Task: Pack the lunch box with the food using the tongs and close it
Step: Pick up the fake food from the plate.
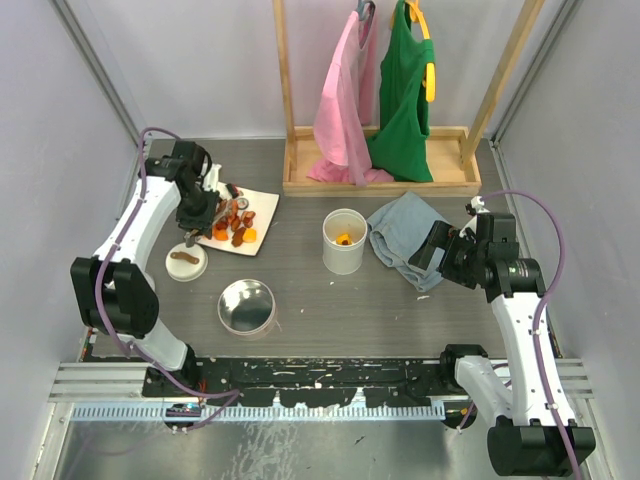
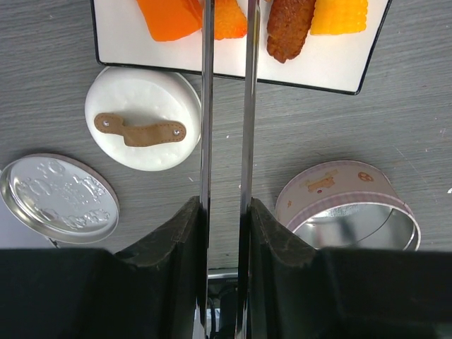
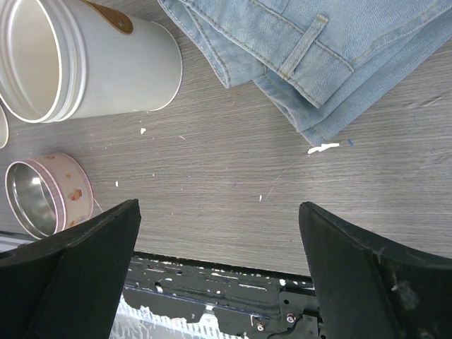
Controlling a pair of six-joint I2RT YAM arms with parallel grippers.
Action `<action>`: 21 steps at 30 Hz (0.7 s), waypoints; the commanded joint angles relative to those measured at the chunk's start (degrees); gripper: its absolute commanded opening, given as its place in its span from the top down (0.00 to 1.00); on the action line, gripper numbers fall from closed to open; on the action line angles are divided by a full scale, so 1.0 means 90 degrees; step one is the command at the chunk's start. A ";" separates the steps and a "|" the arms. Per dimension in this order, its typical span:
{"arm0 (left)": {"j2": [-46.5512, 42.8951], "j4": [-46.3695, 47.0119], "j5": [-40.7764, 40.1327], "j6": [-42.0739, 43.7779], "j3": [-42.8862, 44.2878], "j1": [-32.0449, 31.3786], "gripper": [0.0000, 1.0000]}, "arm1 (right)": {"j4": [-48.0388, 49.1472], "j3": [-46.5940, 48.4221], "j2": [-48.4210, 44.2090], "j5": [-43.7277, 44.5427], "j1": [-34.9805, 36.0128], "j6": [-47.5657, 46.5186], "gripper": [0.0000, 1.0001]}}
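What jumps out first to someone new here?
The left gripper holds the tongs over the white plate of orange and brown food, rear left. At the back, a pink garment and a green garment hang on a wooden rack. The right gripper is open beside folded denim.

The left arm [image 1: 128, 238] and the right arm [image 1: 522, 330] are alike: smooth white tubular links between chunky black joint housings. A thin purple cable [image 1: 160, 130] loops along each. The left gripper [image 2: 226, 205] and the right gripper [image 3: 217, 209] have broad matte-black wedge fingers [image 3: 85, 254].
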 commanded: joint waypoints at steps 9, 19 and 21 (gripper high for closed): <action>0.0099 0.0170 0.0364 -0.0124 -0.0020 0.0015 0.69 | 0.0233 0.0051 -0.0148 0.0062 0.0032 -0.0028 0.01; 0.0245 0.0195 0.0528 -0.0166 -0.0007 0.0018 0.65 | 0.0243 0.0052 -0.0123 0.0071 0.0032 -0.0018 0.01; 0.0247 0.0205 0.0536 -0.0174 -0.0018 0.0027 0.65 | 0.0248 0.0042 -0.0132 0.0072 0.0032 -0.0023 0.01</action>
